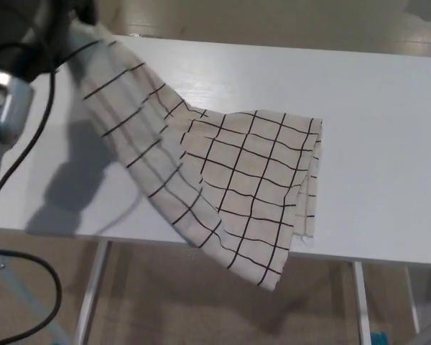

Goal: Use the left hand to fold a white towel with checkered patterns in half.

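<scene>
gripping the towel (230,180) by one end, the left hand (61,14) holds it raised above the surface (373,108); the other end lies flat, overhanging the near edge.

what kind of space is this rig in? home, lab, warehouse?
Probably a lab or test room, not a home: a bare white table on thin metal legs, a plain hard floor, and loose black cabling off the robot's arm. Only the checkered towel is laid out.

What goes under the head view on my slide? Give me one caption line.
Robot's left hand lifts one end of the white checkered cloth towel above the white table; the other end lies flat, overhanging the near edge.
</scene>
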Motion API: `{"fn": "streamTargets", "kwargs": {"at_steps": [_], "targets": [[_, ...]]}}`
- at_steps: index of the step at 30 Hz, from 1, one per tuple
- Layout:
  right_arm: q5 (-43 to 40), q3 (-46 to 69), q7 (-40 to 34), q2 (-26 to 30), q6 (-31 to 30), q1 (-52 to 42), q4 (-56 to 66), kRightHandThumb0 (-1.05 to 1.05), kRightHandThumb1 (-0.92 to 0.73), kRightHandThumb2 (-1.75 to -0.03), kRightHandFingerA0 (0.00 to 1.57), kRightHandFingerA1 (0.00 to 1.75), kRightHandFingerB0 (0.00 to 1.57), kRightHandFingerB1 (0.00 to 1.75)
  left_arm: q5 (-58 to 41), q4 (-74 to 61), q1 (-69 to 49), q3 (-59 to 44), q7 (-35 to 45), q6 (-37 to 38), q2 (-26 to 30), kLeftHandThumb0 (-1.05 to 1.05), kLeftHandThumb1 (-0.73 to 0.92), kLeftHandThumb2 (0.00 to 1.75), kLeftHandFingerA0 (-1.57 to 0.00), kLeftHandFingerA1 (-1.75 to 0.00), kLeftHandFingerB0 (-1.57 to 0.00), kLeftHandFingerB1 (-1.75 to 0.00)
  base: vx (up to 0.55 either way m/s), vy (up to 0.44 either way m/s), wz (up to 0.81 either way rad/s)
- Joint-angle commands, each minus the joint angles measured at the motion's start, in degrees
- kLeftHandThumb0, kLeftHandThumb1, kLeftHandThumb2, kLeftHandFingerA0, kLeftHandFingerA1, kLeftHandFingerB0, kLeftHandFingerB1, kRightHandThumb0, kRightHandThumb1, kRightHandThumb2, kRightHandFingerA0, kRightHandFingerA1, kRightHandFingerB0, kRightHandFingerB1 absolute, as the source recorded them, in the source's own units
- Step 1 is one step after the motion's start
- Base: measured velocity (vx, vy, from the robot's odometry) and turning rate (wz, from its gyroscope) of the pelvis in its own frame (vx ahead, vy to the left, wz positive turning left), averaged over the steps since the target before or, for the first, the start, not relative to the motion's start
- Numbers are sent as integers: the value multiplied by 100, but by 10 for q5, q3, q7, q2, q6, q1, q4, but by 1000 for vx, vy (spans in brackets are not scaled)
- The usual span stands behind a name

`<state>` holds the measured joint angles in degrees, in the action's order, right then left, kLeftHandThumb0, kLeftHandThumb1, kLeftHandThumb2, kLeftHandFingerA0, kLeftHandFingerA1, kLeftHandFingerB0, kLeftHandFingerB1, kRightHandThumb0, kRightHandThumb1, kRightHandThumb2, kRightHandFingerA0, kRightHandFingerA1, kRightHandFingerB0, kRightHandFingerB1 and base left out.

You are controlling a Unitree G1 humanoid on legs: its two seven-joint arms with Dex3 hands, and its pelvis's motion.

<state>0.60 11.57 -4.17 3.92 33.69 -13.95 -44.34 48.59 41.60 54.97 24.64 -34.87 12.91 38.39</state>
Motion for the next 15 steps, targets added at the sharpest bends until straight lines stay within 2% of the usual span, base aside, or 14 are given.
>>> {"fn": "streamTargets", "kwargs": {"at_steps": [1,3,4,6,7,9,10,11,13,14,15], "targets": [[-3,-2,0,3,10,-4,-1,-49,-85,-65,23,37,13,26,53,-114,2,20,6,-8,-27,-19,62,57,-88,-175,-64,-175,0,0,0],[-3,-1,-1,3,10,-4,-1,-49,-85,-65,23,37,13,26,63,-128,0,28,7,-8,-34,-19,62,57,-88,-175,-64,-175,0,0,0],[-3,-1,-1,2,9,-5,1,-55,-68,-88,17,46,8,37,72,-141,-3,38,11,-5,-42,-20,61,57,-88,-175,-65,-175,0,0,0],[-4,-1,-1,0,9,-7,4,-55,-68,-88,17,45,8,38,92,-163,-10,71,16,14,-64,-19,60,56,-88,-175,-67,-175,0,0,0],[-5,-1,0,0,10,-7,3,-55,-68,-89,17,46,9,38,105,-164,-12,88,13,19,-72,-20,55,58,-89,-175,-79,-164,0,0,0],[-7,-1,1,-1,11,-6,2,-55,-68,-89,18,46,9,38,131,-162,-14,122,7,26,-86,-20,53,59,-91,-175,-83,-159,0,0,0],[-11,0,5,-2,10,-5,4,-55,-69,-89,18,47,10,39,148,-159,-19,148,13,31,-95,-25,41,83,-129,-139,-98,-82,0,0,0],[-13,1,8,-2,10,-6,4,-55,-69,-89,19,48,10,39,156,-160,-24,162,16,34,-100,-30,49,58,-101,-169,-101,-57,0,0,0],[-14,1,9,-2,10,-7,4,-55,-69,-89,19,48,10,39,162,-160,-28,172,17,35,-103,-30,49,58,-101,-169,-101,-57,0,0,0],[-13,0,10,-2,8,-8,6,-55,-69,-89,19,48,11,39,170,-161,-37,190,22,38,-107,-28,50,55,-99,-169,-110,-83,0,0,0],[-12,-1,11,-2,7,-8,8,-55,-69,-89,19,48,11,39,177,-162,-43,203,25,40,-110,-28,50,55,-99,-169,-110,-83,0,0,0]]}}
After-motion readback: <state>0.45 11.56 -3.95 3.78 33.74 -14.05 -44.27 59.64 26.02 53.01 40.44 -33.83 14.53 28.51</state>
